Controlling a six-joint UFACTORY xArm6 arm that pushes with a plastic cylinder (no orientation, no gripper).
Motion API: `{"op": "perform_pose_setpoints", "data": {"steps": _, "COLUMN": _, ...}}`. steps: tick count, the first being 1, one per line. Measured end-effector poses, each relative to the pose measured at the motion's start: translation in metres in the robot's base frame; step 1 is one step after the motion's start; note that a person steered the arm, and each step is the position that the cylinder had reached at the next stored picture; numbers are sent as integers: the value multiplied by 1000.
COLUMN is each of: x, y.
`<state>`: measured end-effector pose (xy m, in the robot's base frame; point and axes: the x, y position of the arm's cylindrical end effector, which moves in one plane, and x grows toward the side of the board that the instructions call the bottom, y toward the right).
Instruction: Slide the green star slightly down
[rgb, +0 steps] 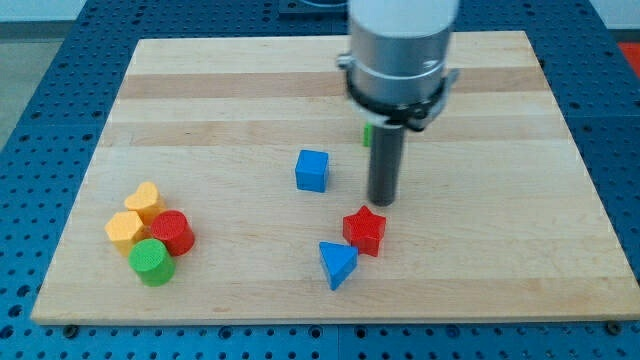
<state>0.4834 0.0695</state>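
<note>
The green star (367, 134) is almost wholly hidden behind my rod; only a small green edge shows at the rod's left side, above the board's middle. My tip (383, 202) rests on the board below that green edge, just above the red star (364, 230) and to the right of the blue cube (312, 170). The tip touches no block that I can see.
A blue triangular block (337, 263) lies below the red star. At the view's lower left is a cluster: a yellow heart (147, 200), a yellow block (125, 229), a red cylinder (172, 232) and a green cylinder (152, 261). The wooden board (220, 100) lies on a blue perforated table.
</note>
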Motion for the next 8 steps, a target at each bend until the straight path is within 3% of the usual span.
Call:
{"op": "perform_pose_setpoints", "data": {"steps": 1, "x": -42, "y": 45}}
{"op": "perform_pose_setpoints", "data": {"steps": 3, "x": -166, "y": 54}}
{"op": "perform_pose_setpoints", "data": {"steps": 4, "x": -170, "y": 52}}
{"op": "perform_pose_setpoints", "data": {"steps": 6, "x": -158, "y": -25}}
{"op": "perform_pose_setpoints", "data": {"steps": 8, "x": -129, "y": -25}}
